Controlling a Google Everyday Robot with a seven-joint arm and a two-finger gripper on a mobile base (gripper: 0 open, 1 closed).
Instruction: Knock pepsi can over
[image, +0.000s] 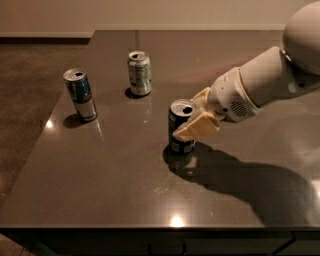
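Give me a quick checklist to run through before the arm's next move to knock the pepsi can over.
1. Pepsi can upright, not yet knocked over: ok.
2. Pincer at the can's right side, near its upper half: ok.
3. Pincer closing, one finger across the can's front: ok.
4. Firm contact with the can: cannot tell.
5. Slim can and pale can stand apart, farther left: ok.
6. Pepsi can well in from the table edge: ok.
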